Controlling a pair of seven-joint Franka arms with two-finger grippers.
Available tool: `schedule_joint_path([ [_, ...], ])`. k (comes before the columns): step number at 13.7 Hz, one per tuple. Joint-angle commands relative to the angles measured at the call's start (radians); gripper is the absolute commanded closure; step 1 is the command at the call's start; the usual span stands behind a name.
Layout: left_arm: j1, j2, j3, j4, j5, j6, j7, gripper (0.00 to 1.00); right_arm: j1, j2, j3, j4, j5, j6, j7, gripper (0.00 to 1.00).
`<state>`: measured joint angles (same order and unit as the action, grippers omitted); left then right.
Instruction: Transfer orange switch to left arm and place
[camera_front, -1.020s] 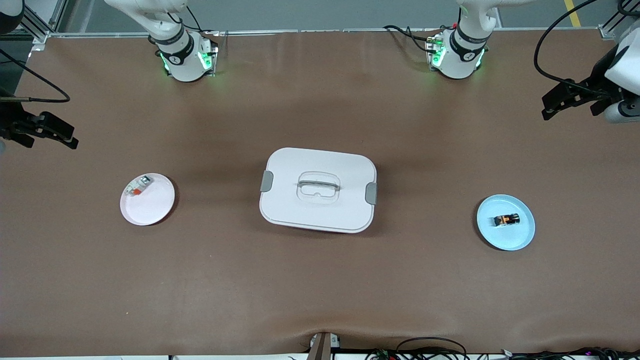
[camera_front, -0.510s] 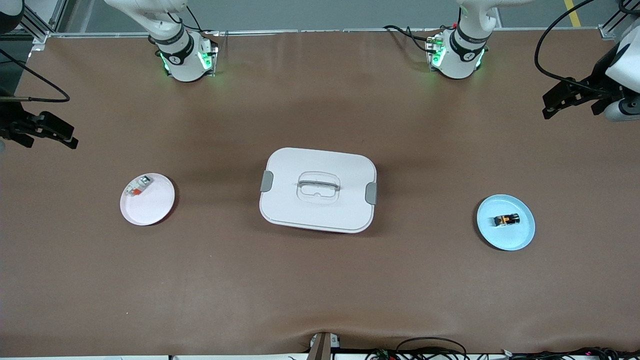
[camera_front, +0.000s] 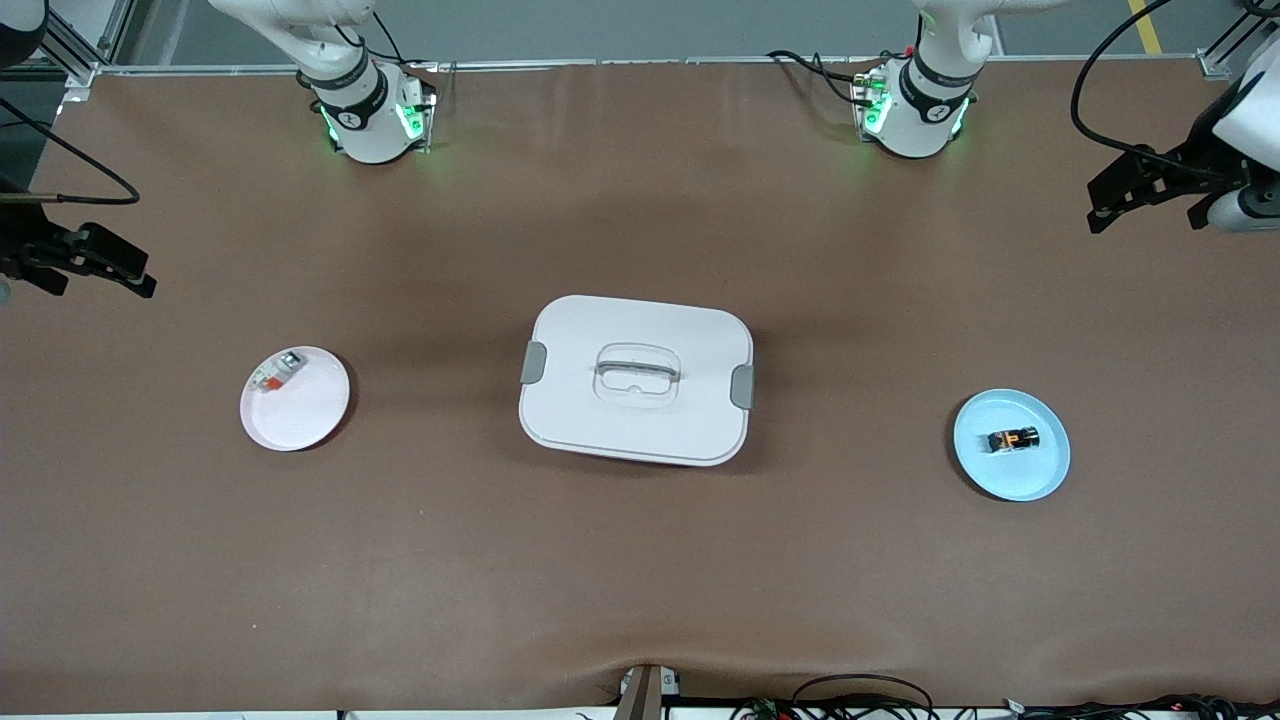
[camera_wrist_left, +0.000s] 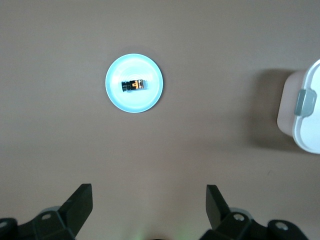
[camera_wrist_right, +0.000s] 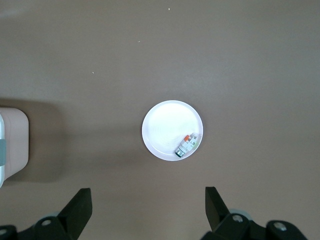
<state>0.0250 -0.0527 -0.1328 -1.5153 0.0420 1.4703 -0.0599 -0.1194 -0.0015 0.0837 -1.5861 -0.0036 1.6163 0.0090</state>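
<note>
The orange switch (camera_front: 1013, 440) lies on a light blue plate (camera_front: 1030, 475) toward the left arm's end of the table; it also shows in the left wrist view (camera_wrist_left: 135, 85). The white box (camera_front: 636, 380) stands in the middle of the table. My left gripper (camera_front: 1105, 208) hangs open and empty high over the table's left-arm end; its wrist view shows it (camera_wrist_left: 148, 200) well apart from the switch. My right gripper (camera_front: 135, 275) hangs open and empty over the right-arm end, and shows in the right wrist view (camera_wrist_right: 148, 200).
A white plate (camera_front: 300, 415) with a small white-and-silver component with a red mark (camera_front: 275, 372) lies toward the right arm's end, also in the right wrist view (camera_wrist_right: 165, 130). The box's edge shows in both wrist views (camera_wrist_left: 305, 112) (camera_wrist_right: 10, 145).
My left gripper has drifted slightly upward in the front view. The right arm, box, plates and switch have not moved.
</note>
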Motion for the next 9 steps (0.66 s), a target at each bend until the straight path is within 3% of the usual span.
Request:
schedule_joint_path([
  [1, 0.0, -0.009, 0.004, 0.001, -0.016, -0.016, 0.048, 0.0, -0.016, -0.017, 0.01, -0.008, 0.002, 0.002, -0.014, 0.0],
  [9, -0.004, 0.004, 0.004, 0.018, -0.004, -0.016, 0.032, 0.0, -0.016, -0.017, 0.01, -0.008, 0.001, 0.002, -0.015, 0.0],
])
